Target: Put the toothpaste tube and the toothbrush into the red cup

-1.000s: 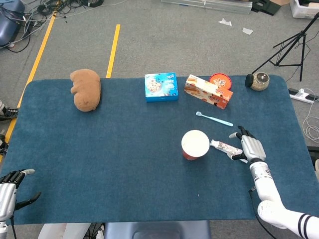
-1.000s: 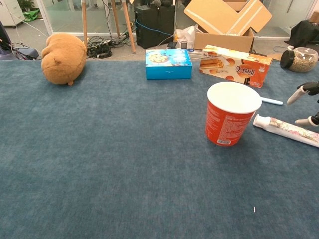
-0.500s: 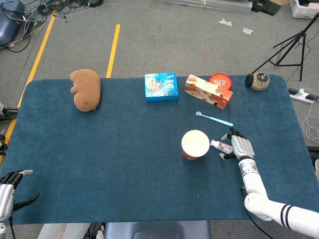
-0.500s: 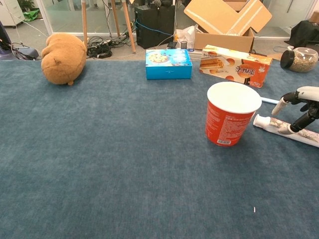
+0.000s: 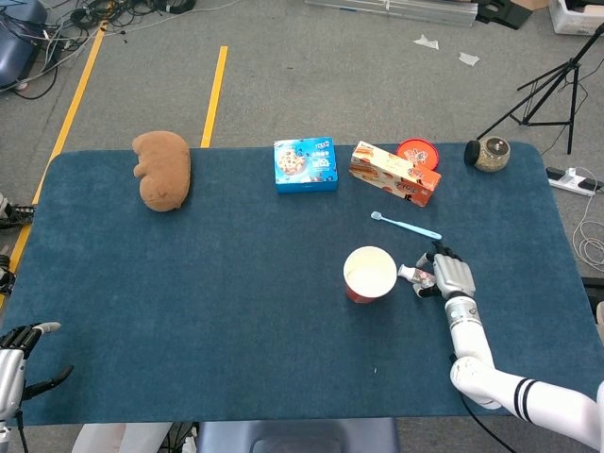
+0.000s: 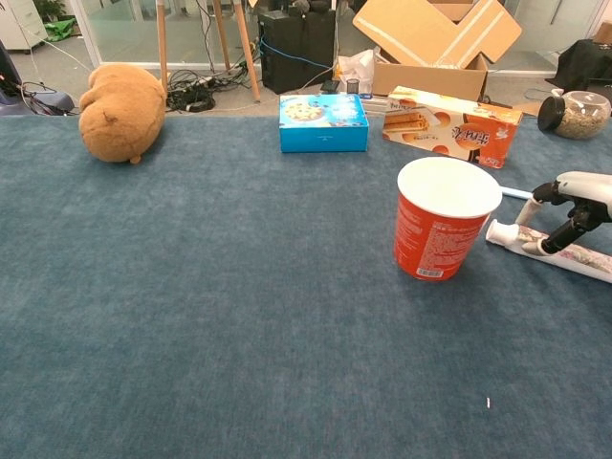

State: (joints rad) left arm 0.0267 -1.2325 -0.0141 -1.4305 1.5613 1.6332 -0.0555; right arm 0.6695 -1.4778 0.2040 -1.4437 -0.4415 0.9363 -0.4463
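The red cup [image 5: 369,274] [image 6: 445,218] stands upright right of the table's middle, its white inside showing nothing. Just to its right the toothpaste tube [image 5: 412,274] [image 6: 577,258] lies flat, cap end toward the cup. My right hand [image 5: 451,276] [image 6: 577,194] sits over the tube's middle with its fingers [image 6: 557,236] curled down onto it and the thumb on the near side. The light blue toothbrush [image 5: 408,226] [image 6: 517,193] lies on the cloth behind the cup and hand. My left hand [image 5: 14,363] hovers at the table's near left corner, fingers apart and holding nothing.
Along the far edge stand a brown plush toy [image 5: 162,170], a blue snack box [image 5: 306,164], an orange biscuit box [image 5: 394,174], a red lid [image 5: 417,153] and a jar [image 5: 491,154]. A blue cloth covers the table [image 5: 236,283].
My right hand slid left along the tube toward the cup and its fingers curled down onto the tube. The tube, cup and toothbrush kept their places.
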